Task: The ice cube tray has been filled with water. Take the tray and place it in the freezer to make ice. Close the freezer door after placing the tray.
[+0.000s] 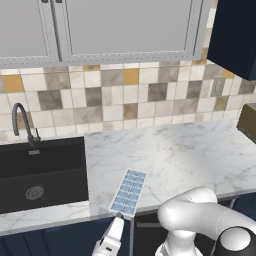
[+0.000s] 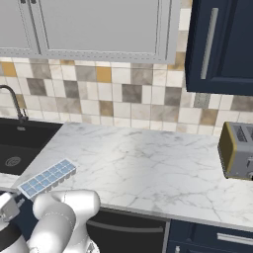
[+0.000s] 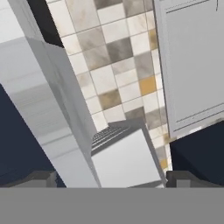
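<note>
Simulated kitchen, marble counter (image 1: 200, 150) under a tiled backsplash (image 1: 115, 100). Ice cube tray (image 1: 129, 192), white with pale blue water (image 1: 131, 186) in two rows of cells, lay at the counter's front edge, its near end overhanging slightly, just right of the dark sink (image 1: 40, 172) with its black faucet (image 1: 22, 122). Gripper (image 1: 119, 216) was poised at the tray's near end, below the counter edge, jaws spread wide either side of that end, nothing clamped. Toaster (image 2: 239, 150) stood at the counter's far right end. Pale grey wall cabinets (image 2: 99, 24) above, navy cabinet (image 2: 222, 44) to the right.
</note>
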### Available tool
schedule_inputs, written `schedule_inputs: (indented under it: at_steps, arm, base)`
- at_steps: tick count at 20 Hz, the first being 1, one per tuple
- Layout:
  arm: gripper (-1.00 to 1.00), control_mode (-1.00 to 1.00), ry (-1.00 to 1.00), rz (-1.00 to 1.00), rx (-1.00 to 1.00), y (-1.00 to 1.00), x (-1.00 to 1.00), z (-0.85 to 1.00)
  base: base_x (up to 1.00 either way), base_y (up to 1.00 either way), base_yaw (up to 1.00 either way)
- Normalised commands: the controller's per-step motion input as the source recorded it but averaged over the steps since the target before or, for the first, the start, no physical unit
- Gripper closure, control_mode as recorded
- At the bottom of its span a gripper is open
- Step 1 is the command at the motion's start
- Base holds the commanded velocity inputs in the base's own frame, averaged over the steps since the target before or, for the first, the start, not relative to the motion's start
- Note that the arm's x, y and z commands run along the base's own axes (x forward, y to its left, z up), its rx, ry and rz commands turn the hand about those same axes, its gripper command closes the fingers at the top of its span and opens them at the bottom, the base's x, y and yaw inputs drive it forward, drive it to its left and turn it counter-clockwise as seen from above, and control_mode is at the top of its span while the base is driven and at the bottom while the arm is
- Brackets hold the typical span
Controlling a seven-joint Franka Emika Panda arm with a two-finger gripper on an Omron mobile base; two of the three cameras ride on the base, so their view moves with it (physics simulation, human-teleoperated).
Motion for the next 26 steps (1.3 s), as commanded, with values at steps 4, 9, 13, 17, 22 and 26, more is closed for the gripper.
schedule_inputs:
  at_steps: [4, 9, 13, 17, 22, 26]
  arm:
    - [-1.00, -1.00, 0.01, 0.00, 0.00, 0.00, 0.00, 0.12]
    - [-1.00, -1.00, 0.00, 0.00, 0.00, 0.00, -0.01, 0.04]
    - [-1.00, -1.00, 0.06, 0.00, 0.01, 0.00, 0.00, 0.02]
    - [-1.00, -1.00, 0.09, 0.00, 0.02, -0.01, 0.04, 0.00]
    - [-1.00, -1.00, 0.07, 0.00, 0.02, -0.11, 0.18, 0.00]
    - [-1.00, -1.00, 0.01, 0.00, 0.00, -0.17, 0.23, -0.03]
  base:
    - [0.00, 0.00, 0.00]
    - [0.00, 0.00, 0.00]
    - [0.00, 0.00, 0.00]
    - [0.00, 0.00, 0.00]
    - [0.00, 0.00, 0.00]
    - [0.00, 0.00, 0.00]
